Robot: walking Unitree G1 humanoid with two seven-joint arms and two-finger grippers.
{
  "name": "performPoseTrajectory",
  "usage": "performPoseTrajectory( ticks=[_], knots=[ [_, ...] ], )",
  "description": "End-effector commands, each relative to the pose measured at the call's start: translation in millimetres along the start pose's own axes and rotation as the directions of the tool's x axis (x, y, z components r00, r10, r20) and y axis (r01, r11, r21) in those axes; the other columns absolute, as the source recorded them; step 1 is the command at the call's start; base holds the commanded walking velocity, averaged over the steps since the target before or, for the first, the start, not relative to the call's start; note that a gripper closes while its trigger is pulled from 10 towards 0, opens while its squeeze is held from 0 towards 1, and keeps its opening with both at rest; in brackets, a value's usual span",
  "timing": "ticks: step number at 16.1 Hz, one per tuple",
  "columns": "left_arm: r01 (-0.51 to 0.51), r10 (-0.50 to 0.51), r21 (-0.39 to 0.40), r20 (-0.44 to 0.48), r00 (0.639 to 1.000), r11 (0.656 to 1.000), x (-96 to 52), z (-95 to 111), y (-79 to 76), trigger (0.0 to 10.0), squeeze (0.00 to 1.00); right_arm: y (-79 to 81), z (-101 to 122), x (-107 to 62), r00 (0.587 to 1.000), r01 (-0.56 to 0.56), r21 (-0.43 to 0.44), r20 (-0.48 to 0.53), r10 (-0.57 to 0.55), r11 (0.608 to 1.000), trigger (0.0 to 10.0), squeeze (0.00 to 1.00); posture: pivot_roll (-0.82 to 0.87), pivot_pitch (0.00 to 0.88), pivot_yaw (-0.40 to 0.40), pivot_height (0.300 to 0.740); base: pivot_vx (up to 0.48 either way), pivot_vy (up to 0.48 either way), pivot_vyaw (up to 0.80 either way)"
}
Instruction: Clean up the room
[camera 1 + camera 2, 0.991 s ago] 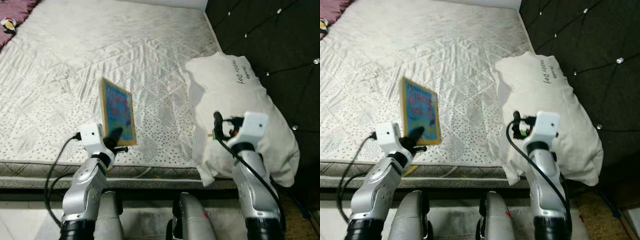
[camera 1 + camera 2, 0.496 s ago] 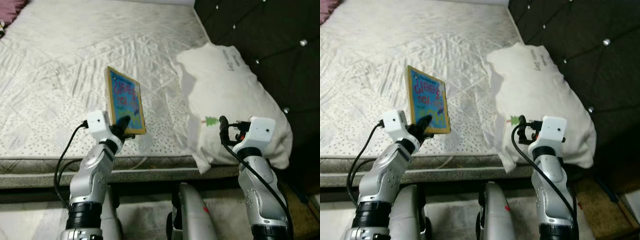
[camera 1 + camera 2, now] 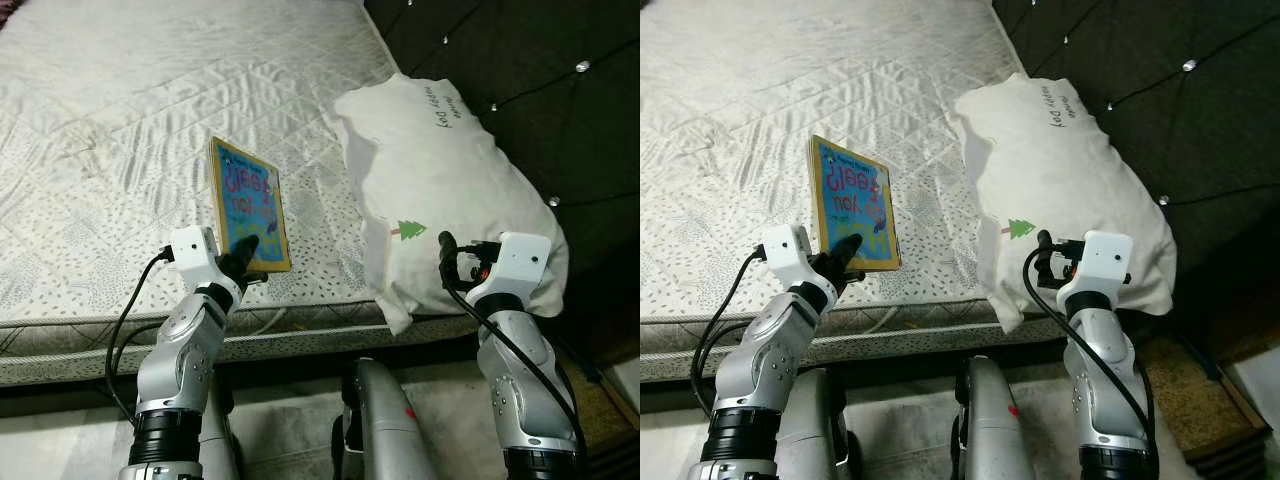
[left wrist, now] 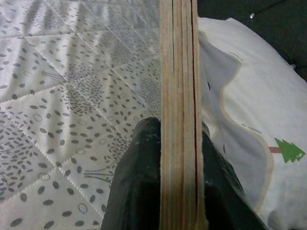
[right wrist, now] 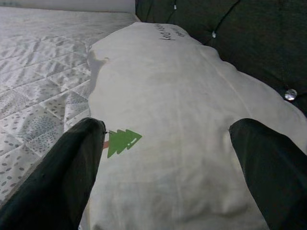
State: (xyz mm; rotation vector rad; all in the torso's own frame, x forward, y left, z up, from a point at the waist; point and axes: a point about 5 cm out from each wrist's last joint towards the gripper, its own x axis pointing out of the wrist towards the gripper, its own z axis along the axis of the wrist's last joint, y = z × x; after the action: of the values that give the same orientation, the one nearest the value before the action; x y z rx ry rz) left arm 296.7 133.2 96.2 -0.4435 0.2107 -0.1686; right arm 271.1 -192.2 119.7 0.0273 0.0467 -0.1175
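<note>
Left gripper raised, clamping book; right gripper spread.

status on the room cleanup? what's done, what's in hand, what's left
Done: nothing visibly put away yet. In hand: the left pincer is shut on the book, held upright over the bed edge. The right pincer is open, fingers spread in front of the pillow, not touching it. Left: stow the book; the pillow lies askew against the headboard.
</note>
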Motion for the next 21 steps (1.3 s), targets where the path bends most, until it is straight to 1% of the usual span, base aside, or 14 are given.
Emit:
performPoseTrajectory(
  ticks=[1,3,5,7,8,9,11,13,14,17,21],
  knots=[
    [0.024,-0.024,-0.006,0.045,0.999,1.000,2.8,8.0,-5.6,10.0,0.00,-2.2,4.9,0.3,1.000,0.003,-0.003,0.013,-0.003,1.000,10.0,0.00,-0.08,0.116,-0.092,0.587,0.000,0.000,0.00],
    [0.017,-0.017,0.011,0.025,1.000,1.000,2.6,5.3,-4.4,10.0,0.00,-2.3,4.7,0.4,1.000,0.004,-0.004,0.012,-0.004,1.000,10.0,0.00,-0.08,0.116,-0.092,0.587,0.000,0.000,0.00],
    [0.014,-0.014,0.004,0.026,1.000,1.000,2.9,5.2,-3.8,10.0,0.00,-2.1,4.8,0.6,1.000,0.004,-0.003,0.013,-0.004,1.000,10.0,0.00,-0.08,0.116,-0.092,0.587,0.000,0.000,0.00],
    [-0.017,0.016,-0.073,-0.013,1.000,0.997,7.7,1.7,-0.4,10.0,0.00,-2.2,4.5,-0.5,1.000,0.003,-0.005,0.011,-0.003,1.000,10.0,0.00,-0.08,0.119,-0.094,0.587,0.000,0.000,0.00],
    [-0.028,0.024,-0.123,-0.039,0.999,0.992,12.7,-0.7,0.5,10.0,0.00,-2.3,4.2,-2.3,1.000,0.000,-0.005,0.008,0.000,1.000,10.0,0.00,-0.09,0.123,-0.093,0.587,0.000,0.000,0.00],
    [-0.029,0.024,-0.137,-0.038,0.999,0.990,13.9,-0.5,0.5,10.0,0.00,-2.0,4.3,-4.5,1.000,-0.004,-0.004,0.006,0.004,1.000,10.0,0.00,-0.10,0.129,-0.092,0.587,0.000,0.000,0.00],
    [-0.011,0.008,-0.137,-0.023,1.000,0.990,18.3,3.1,-2.5,10.0,0.00,-5.5,4.0,-8.6,1.000,-0.001,0.000,0.004,0.001,1.000,10.0,0.00,-0.11,0.135,-0.089,0.583,0.000,0.000,-0.21],
    [0.023,-0.024,-0.135,-0.007,1.000,0.991,19.8,6.1,-7.4,10.0,0.00,-9.1,4.1,-9.5,1.000,0.014,-0.011,0.003,-0.014,1.000,10.0,0.00,-0.10,0.140,-0.087,0.561,0.000,0.000,0.00],
    [0.030,-0.031,-0.135,-0.005,1.000,0.990,19.8,6.2,-8.0,10.0,0.00,-8.2,4.2,-8.8,1.000,0.013,-0.012,0.003,-0.013,1.000,10.0,0.00,-0.10,0.140,-0.087,0.561,0.000,0.000,0.00],
    [0.033,-0.031,-0.140,0.019,0.999,0.990,15.7,7.1,-5.1,10.0,0.00,-3.5,3.0,-9.0,1.000,0.002,-0.011,-0.005,-0.002,1.000,10.0,0.00,-0.09,0.143,-0.092,0.561,0.000,0.000,0.00],
    [0.023,-0.021,-0.144,0.020,1.000,0.989,15.2,8.4,-1.4,10.0,0.00,-2.8,3.7,-5.9,1.000,0.001,-0.010,-0.002,-0.001,1.000,10.0,0.00,-0.09,0.138,-0.086,0.561,0.000,0.000,0.00]
  ],
)
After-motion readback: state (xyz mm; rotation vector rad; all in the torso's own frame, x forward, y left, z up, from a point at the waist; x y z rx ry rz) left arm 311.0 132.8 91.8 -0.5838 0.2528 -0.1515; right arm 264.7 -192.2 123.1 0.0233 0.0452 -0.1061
